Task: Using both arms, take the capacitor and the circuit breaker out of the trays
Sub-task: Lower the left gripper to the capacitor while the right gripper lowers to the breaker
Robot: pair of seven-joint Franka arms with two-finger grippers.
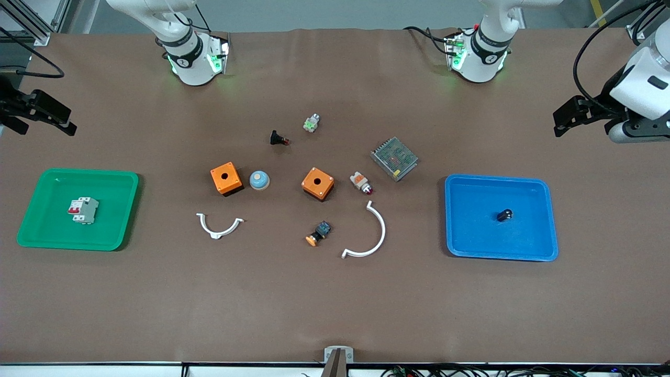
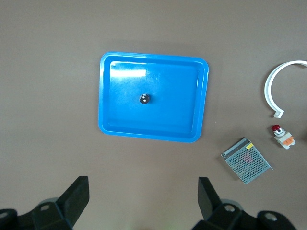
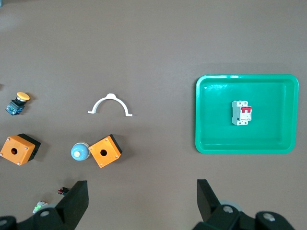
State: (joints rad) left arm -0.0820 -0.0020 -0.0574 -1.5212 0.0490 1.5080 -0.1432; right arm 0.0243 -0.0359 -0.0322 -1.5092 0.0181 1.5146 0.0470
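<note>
Jaws of both grippers stand spread wide with nothing between them. Left gripper [image 1: 562,123] is raised over bare tabletop [image 1: 335,303] at the left arm's end, above the strip between the blue tray [image 1: 544,220] and the arm bases. Right gripper [image 1: 63,123] is raised at the right arm's end, above the strip between the green tray [image 1: 31,209] and the bases.

Surface: a brown mat covers the tabletop; cables run along its edge nearest the front camera.

Capacitor [image 1: 504,214] lies inside the blue tray, near its middle, well apart from the left gripper. Breaker [image 1: 83,210] lies flat inside the green tray, red toggles up, well apart from the right gripper.

Both grippers are cut off at the front view's side edges; each wrist view shows only its own finger [image 2: 72,199] tips [image 3: 72,201].
</note>
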